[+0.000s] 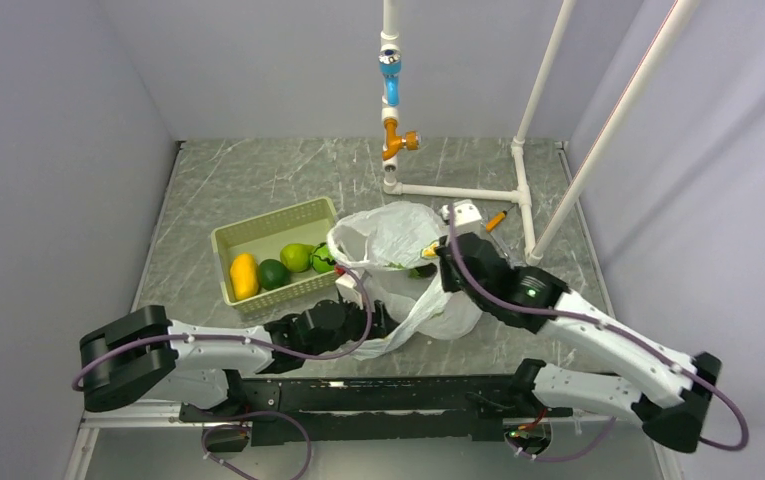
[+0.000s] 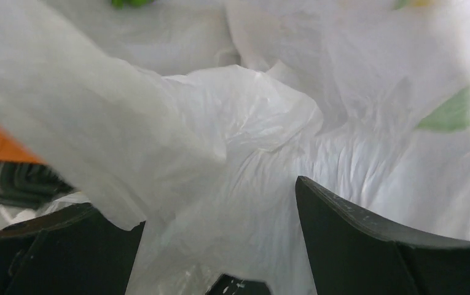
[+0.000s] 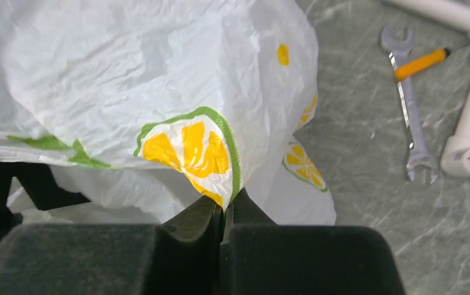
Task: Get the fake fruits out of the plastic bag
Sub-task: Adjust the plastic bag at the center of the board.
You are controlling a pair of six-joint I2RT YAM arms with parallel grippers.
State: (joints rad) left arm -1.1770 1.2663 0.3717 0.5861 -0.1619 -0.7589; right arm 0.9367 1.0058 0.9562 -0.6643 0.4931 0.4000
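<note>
4 fruits [image 1: 243, 275] sat in basket [image 1: 258, 228], centre-left; prob 1 left in bag [image 1: 398, 235]. R gripper [image 3: 223, 209] pinched bag; L gripper [image 2: 220, 246] spread wide.

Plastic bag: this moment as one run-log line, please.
right fingers: shut on white citrus-printed plastic bag | left fingers: open at bag | pale green basket: holds plastic fruits

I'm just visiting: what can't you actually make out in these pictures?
Inside the plastic bag: top view, crumpled film and the right arm hide whether any fruit remains.
Dark green fruit at the basket edge: top view, the bag covers part.
Left gripper: left wrist view, film lies between its open jaws; contact unclear.
Orange-and-black thing: left wrist view, film covers most; unidentifiable.
</note>
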